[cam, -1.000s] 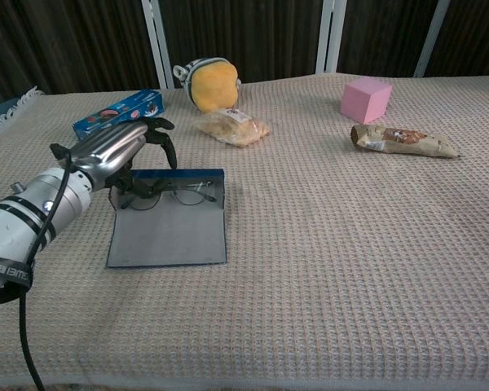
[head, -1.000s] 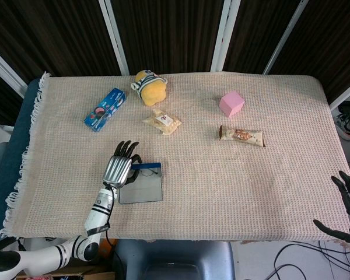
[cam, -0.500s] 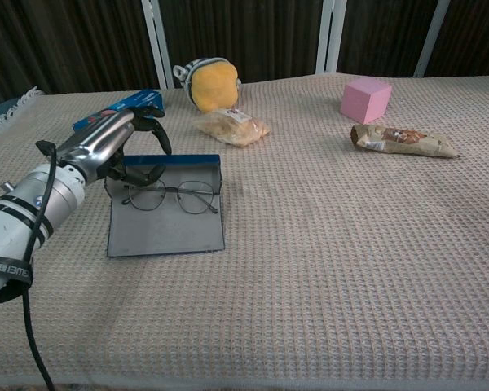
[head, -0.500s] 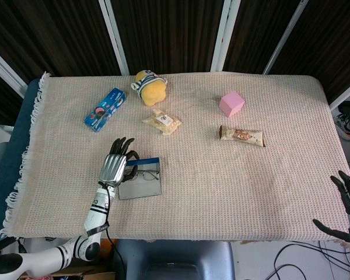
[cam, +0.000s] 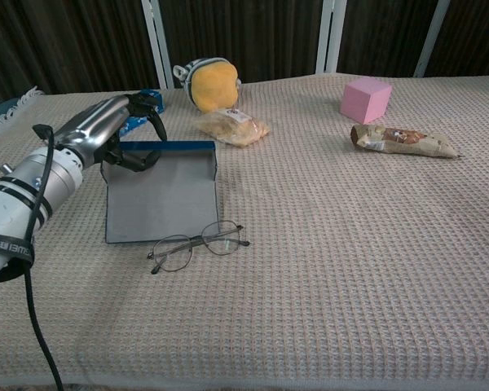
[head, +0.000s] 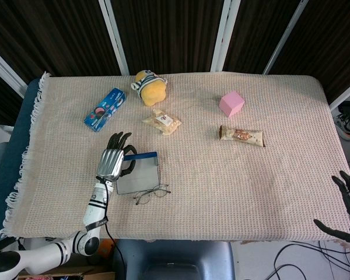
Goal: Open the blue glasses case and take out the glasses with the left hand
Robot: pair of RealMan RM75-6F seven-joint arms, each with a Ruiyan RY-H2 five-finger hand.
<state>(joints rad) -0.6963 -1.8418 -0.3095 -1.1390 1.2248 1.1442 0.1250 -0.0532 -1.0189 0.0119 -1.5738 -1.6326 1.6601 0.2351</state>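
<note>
The blue glasses case (head: 137, 174) (cam: 159, 195) is held open and tilted with its far edge off the cloth, its grey inside facing up and its blue rim on the far side. My left hand (head: 112, 160) (cam: 106, 138) grips the case's far left corner, fingers curled over the rim. The thin-framed glasses (head: 150, 193) (cam: 197, 244) lie on the cloth just in front of the case's near edge, outside it and free of the hand. At the lower right edge of the head view, my right hand (head: 349, 205) hangs off the table with fingers spread, holding nothing.
At the back are a blue box (head: 105, 109), a yellow plush toy (head: 150, 86) (cam: 210, 83) and a clear snack bag (head: 162, 121) (cam: 232, 127). A pink cube (head: 231, 103) (cam: 365, 98) and a snack bar (head: 241, 135) (cam: 402, 140) lie to the right.
The glasses have come out of the case and now lie on the cloth in front of it. My left hand and the case shifted slightly back and left.
</note>
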